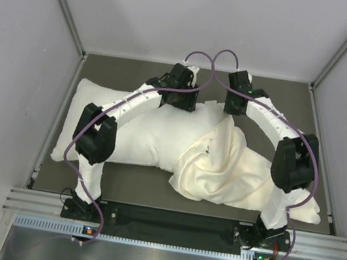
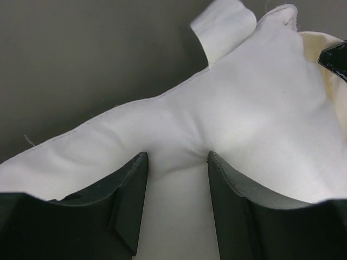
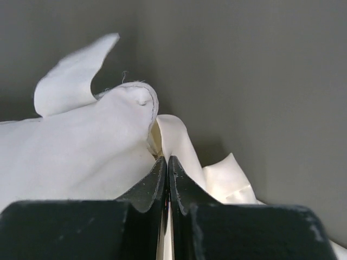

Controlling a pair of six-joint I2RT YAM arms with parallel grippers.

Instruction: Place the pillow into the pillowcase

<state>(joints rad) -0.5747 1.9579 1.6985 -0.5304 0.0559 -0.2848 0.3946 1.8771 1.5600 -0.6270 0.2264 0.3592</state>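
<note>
The right gripper (image 3: 165, 161) is clamped shut on the pillowcase (image 3: 172, 135) hem at the far side of the table (image 1: 119, 179). The left gripper (image 2: 178, 158) presses jaws-apart into the pillow (image 2: 244, 108), though a true hold is unclear. The case lies rumpled over the cushion's right end only. Most of the pillow is bare, so the sleeving looks barely begun.

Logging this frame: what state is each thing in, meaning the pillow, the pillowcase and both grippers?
pillow: lying flat, right end covered by the pillowcase, left part bare.
pillowcase: crumpled and limp over the pillow's right end, not yet pulled along it.
left gripper: jaws apart, pressed around a fold of the pillow.
right gripper: jaws shut on the pillowcase edge.
</note>
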